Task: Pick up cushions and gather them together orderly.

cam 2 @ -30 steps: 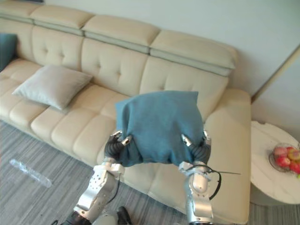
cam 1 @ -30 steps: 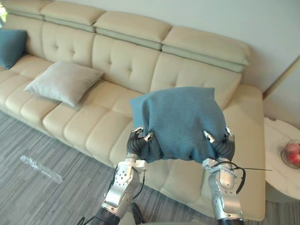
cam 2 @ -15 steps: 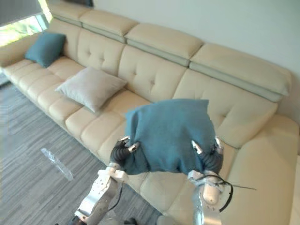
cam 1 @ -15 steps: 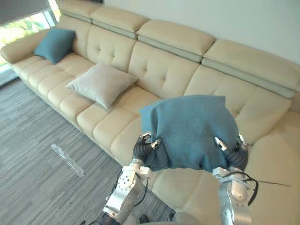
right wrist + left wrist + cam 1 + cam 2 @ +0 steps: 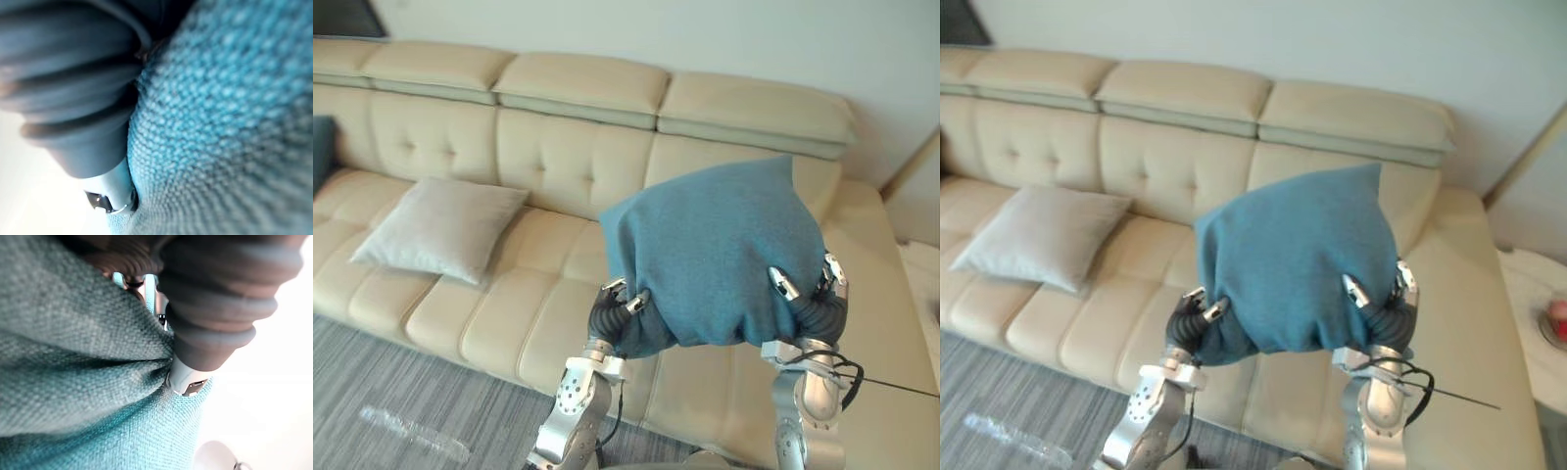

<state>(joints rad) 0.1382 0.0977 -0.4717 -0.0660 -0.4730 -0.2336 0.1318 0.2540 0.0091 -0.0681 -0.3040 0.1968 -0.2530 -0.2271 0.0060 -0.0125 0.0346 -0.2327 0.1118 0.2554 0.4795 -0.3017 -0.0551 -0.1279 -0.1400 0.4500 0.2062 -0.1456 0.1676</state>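
The teal cushion [image 5: 715, 255] hangs in the air in front of the robot, over the right part of the sofa [image 5: 558, 166], clear of the seat; the left hand [image 5: 612, 311] grasps its lower left corner and the right hand [image 5: 808, 299] its lower right, fingers of both curled into the cloth, which bunches under them in the wrist views. The grey cushion [image 5: 440, 230] lies flat on a seat to the left, well apart from the held one; a teal sliver [image 5: 318, 147] at the sofa's left edge is probably another cushion.

The step in hand looks like the carry toward the seat at the sofa's right end. To do it well: keep both grips equal so the soft body does not twist or sag to one side; hold it high enough to clear the seat front; bring it fully over that seat; lower it until the seat takes its weight, edges squared with the seat, and only then loosen both hands together. The held cushion hides the seat beneath it, so the landing spot should be judged before lowering.
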